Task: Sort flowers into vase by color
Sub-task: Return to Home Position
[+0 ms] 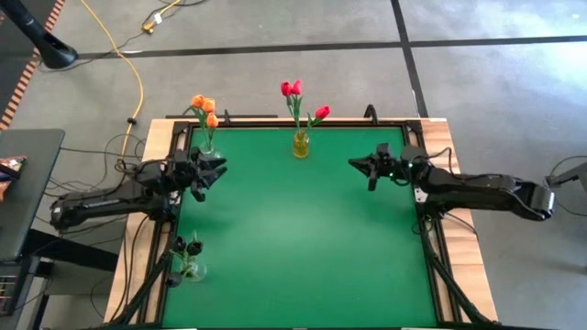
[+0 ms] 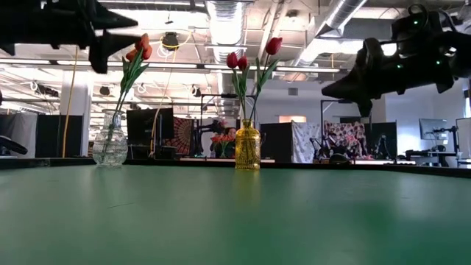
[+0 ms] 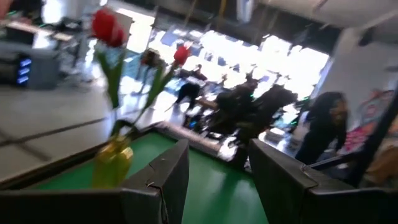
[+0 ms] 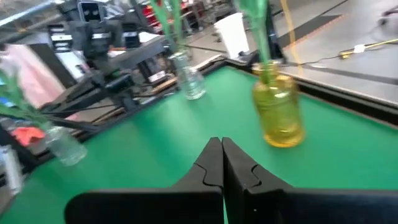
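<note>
Three vases stand on the green table. A yellow vase at the far edge holds red tulips. A clear vase at the far left holds orange tulips. Another clear vase at the near left holds near-black tulips. My left gripper hovers open just near of the orange vase, pointing right. My right gripper is shut and empty, right of the yellow vase, pointing left.
The middle and near right of the green mat hold nothing. Both arms hang above the table in the low view. A wooden rim and dark frame rails border the mat. Cables lie on the floor beyond the far edge.
</note>
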